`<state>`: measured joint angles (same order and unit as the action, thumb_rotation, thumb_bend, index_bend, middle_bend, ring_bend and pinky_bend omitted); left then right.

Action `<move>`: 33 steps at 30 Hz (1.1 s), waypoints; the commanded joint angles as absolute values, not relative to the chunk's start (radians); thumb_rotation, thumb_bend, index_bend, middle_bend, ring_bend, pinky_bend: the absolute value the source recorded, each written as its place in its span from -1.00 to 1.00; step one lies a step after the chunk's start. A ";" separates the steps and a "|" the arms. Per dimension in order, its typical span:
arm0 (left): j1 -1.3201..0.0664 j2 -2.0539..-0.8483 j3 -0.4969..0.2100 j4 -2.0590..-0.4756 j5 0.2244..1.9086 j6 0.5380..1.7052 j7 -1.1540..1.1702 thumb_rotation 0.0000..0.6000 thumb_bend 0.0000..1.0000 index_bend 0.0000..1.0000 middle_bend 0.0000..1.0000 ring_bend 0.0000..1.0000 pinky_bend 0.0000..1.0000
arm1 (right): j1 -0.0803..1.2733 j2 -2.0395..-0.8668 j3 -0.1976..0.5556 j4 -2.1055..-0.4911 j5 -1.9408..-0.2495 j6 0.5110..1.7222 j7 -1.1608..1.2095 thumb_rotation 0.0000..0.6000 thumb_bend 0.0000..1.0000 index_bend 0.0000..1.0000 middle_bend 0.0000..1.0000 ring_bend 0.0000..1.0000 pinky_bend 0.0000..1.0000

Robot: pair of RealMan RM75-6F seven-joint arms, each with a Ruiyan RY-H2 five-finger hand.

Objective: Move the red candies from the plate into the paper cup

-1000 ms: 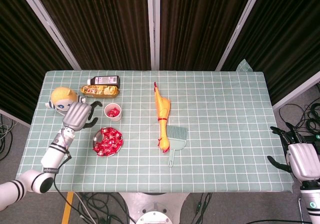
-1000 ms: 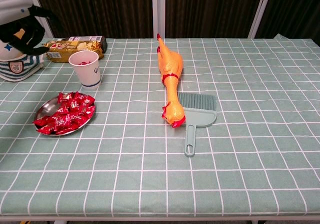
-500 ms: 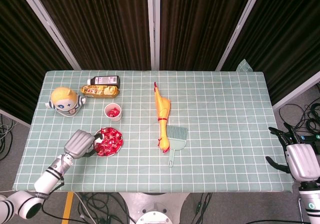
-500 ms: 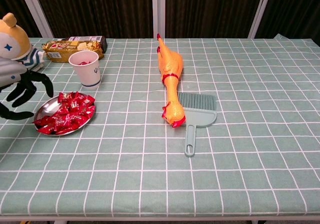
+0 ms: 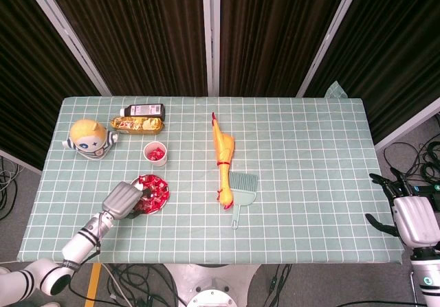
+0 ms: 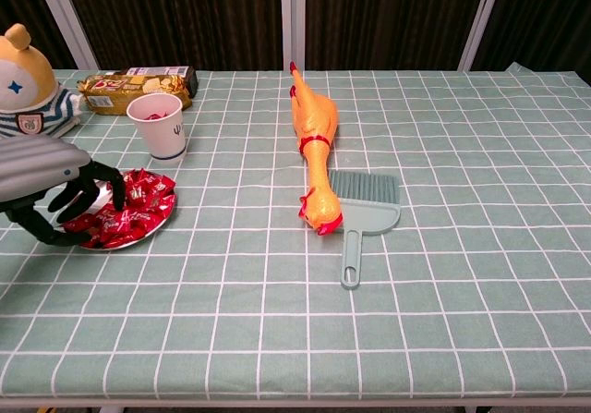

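Over the plate: left hand (image 6: 57, 196) reaches in from the near-left table edge, palm down, dark fingers (image 6: 90, 184) curled down onto the red candies (image 6: 138, 200); whether any candy is actually gripped cannot be told.
Left forearm: stretches back from the plate toward the table's near-left corner in the head view.
Plate (image 5: 161, 205): small metal dish, heaped with red candies, partly hidden by the left hand.
Paper cup (image 6: 157, 125): white, upright, just behind the plate, apart from it; something red shows inside it.
Right hand (image 5: 410, 219): far right of the plate, off the table's right edge, fingers spread, holding nothing.
Behind the plate: doll (image 6: 28, 84) with a yellow head and striped body at the left; snack packet (image 6: 125, 86) and dark bottle (image 5: 143, 109) lie beyond the cup.
Right of the plate: rubber chicken (image 6: 312, 145) lies lengthwise, its head touching a teal dustpan brush (image 6: 361, 212).
Under everything: green checked tablecloth (image 6: 462, 247).
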<state>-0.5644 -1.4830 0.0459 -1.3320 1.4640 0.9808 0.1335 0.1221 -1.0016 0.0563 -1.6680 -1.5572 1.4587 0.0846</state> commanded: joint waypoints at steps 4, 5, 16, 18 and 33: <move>-0.575 -1.492 0.036 -1.334 1.447 0.955 0.145 1.00 -0.42 -0.06 0.62 0.41 0.89 | 0.122 -1.002 0.056 -1.665 -1.555 1.458 0.089 1.00 -0.80 -0.66 -0.45 -0.88 -0.44; -0.577 -1.494 0.035 -1.333 1.444 0.950 0.148 1.00 -0.42 -0.06 0.62 0.41 0.89 | 0.122 -1.002 0.056 -1.664 -1.555 1.457 0.090 1.00 -0.80 -0.66 -0.45 -0.88 -0.44; -0.577 -1.512 0.029 -1.318 1.439 0.948 0.163 1.00 -0.39 0.06 0.64 0.41 0.89 | 0.123 -1.003 0.057 -1.659 -1.551 1.454 0.095 1.00 -0.80 -0.66 -0.45 -0.88 -0.43; -0.577 -1.518 0.029 -1.309 1.440 0.947 0.156 1.00 -0.39 0.09 0.64 0.41 0.90 | 0.122 -1.002 0.056 -1.660 -1.552 1.455 0.094 1.00 -0.80 -0.66 -0.45 -0.88 -0.43; -0.571 -1.552 0.025 -1.250 1.454 0.957 0.065 1.00 -0.18 0.34 0.70 0.46 0.91 | 0.122 -0.999 0.055 -1.669 -1.556 1.458 0.086 1.00 -0.80 -0.66 -0.45 -0.88 -0.43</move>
